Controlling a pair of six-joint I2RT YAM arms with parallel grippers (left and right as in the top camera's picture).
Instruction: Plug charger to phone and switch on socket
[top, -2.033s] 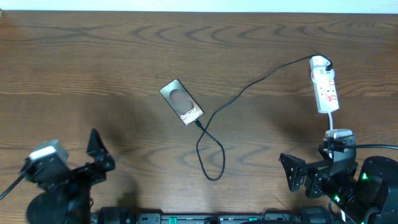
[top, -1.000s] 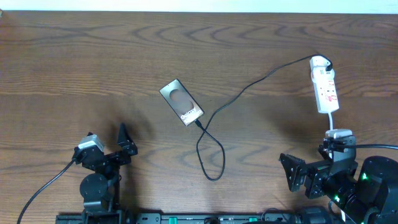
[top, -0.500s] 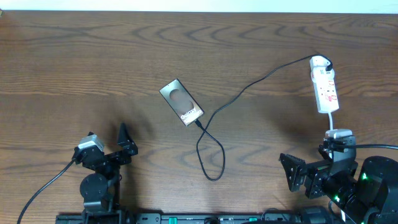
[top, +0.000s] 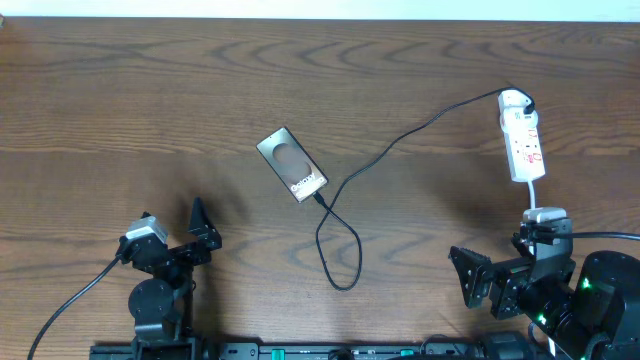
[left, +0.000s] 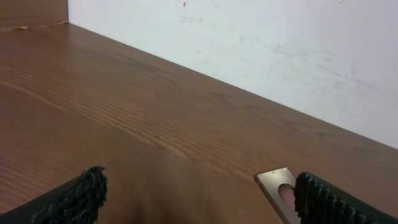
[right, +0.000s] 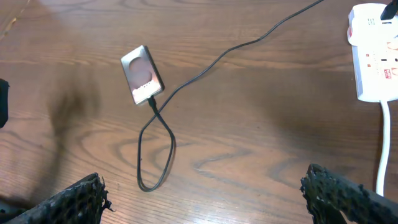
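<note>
**Socket straight ahead of my right gripper**

The socket (top: 522, 135) lies by the right edge of the table (top: 120, 100), long axis far-to-near, beyond my right gripper (right: 208, 199). That gripper sits low at the near edge, jaws wide and empty. My left gripper (left: 205, 205), equally wide, sits toward the near left corner. The phone (top: 291, 165) lies slanted mid-table, the charger (top: 400, 137) meeting its nearer end. I judge the switch my right arm's job.

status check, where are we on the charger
Left tool, right tool open, empty. Charger tip at phone end; seating unclear. Nothing blocking socket.
</note>
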